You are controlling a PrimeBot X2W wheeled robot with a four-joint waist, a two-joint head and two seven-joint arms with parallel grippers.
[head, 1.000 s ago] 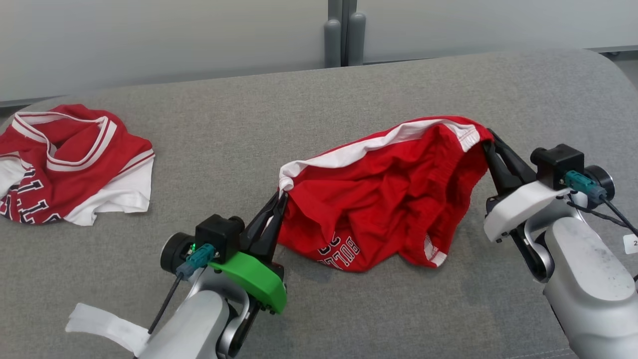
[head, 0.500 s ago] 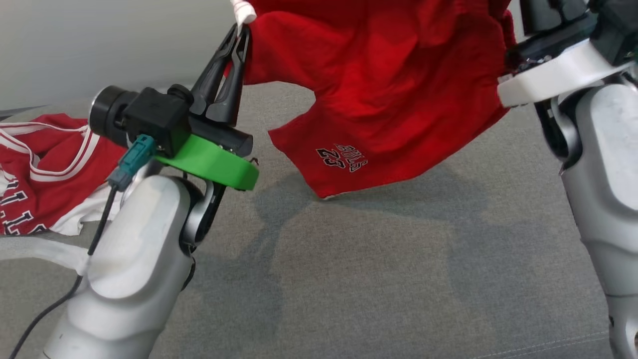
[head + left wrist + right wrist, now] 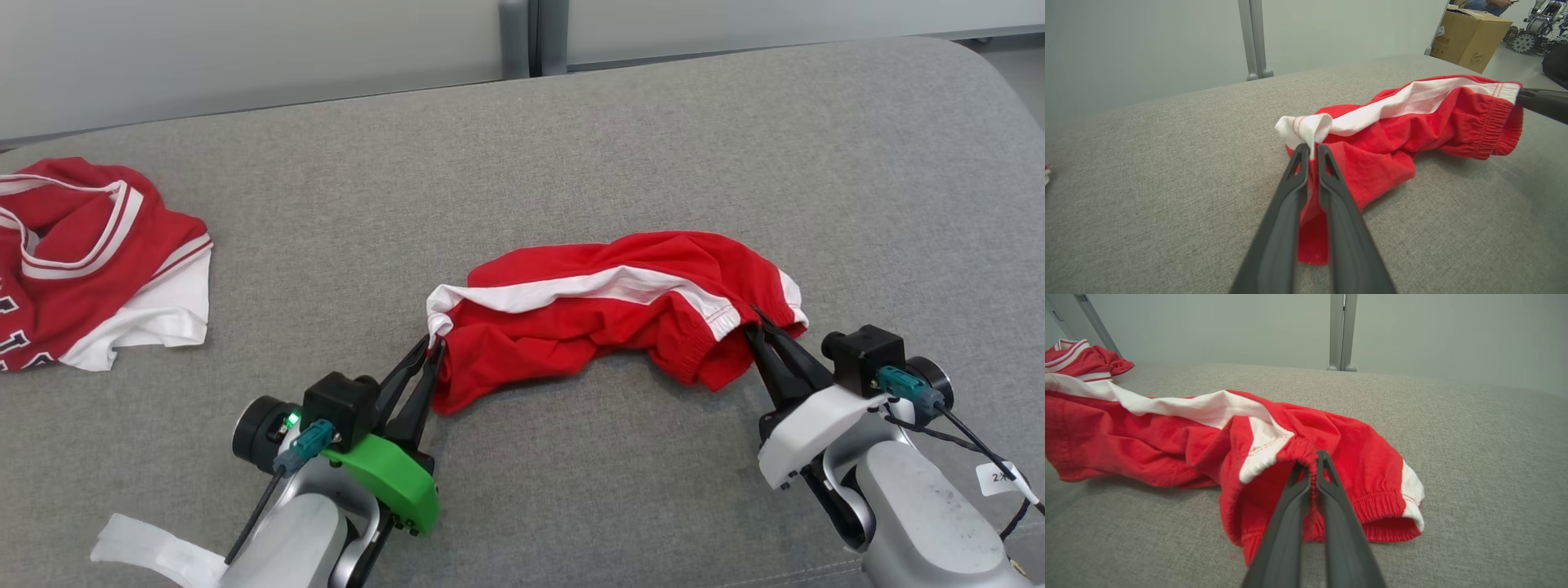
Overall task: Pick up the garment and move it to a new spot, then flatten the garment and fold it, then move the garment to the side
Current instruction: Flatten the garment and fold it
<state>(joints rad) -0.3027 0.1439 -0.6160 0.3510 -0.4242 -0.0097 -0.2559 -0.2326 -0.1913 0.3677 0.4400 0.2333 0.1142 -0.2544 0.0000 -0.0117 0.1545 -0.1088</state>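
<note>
The red shorts [image 3: 604, 327] are laid in a bunch on the grey cushion [image 3: 571, 163], in the middle of the head picture. At the lower left, a white corner is pinched in the nearly closed left claw [image 3: 434, 343]. At the lower right, the stretchy band is squeezed tight in the right claw [image 3: 754, 321].

Grey fabric-covered tabletop [image 3: 571, 147] in front of me, with a rounded far-right corner. Two things lie on it. Red shorts [image 3: 588, 327] with a white side stripe are bunched in a long heap, near-centre, gathered elastic end toward my right. Red-and-white jersey [image 3: 90, 261] is crumpled at my far left, well apart from the shorts.
</note>
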